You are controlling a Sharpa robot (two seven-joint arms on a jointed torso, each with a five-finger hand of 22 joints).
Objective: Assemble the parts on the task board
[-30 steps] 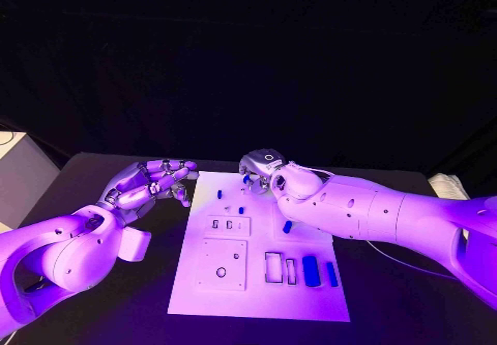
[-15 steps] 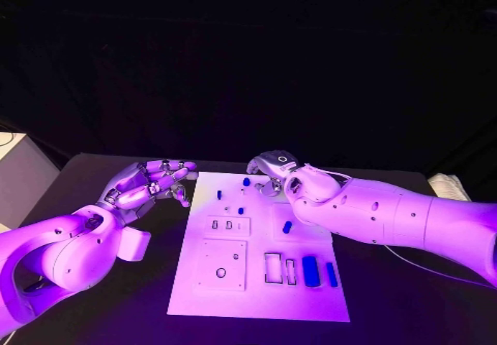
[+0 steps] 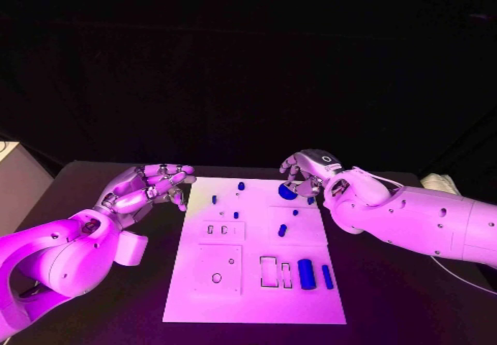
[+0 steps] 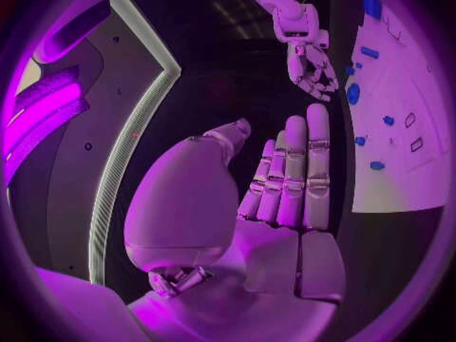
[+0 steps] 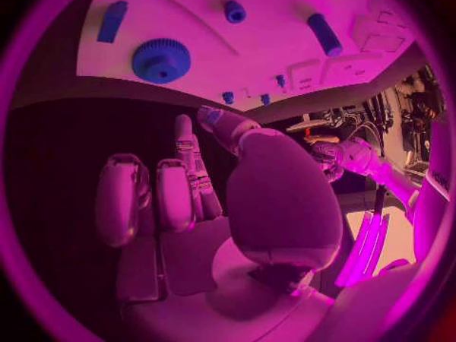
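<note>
White task board (image 3: 311,302) lies mid-table (image 3: 414,316); a blue gear (image 3: 287,191) rests near its far edge, small blue parts (image 3: 307,274) scattered nearer. Right hand (image 3: 311,172) hovers just beside the gear, fingers apart, holding nothing. Left hand (image 3: 148,185) hangs off the board's left edge, likewise empty

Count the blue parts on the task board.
9: gear at the far right, six small pieces across the far half, two bars near the right edge. Others may be hidden.
</note>
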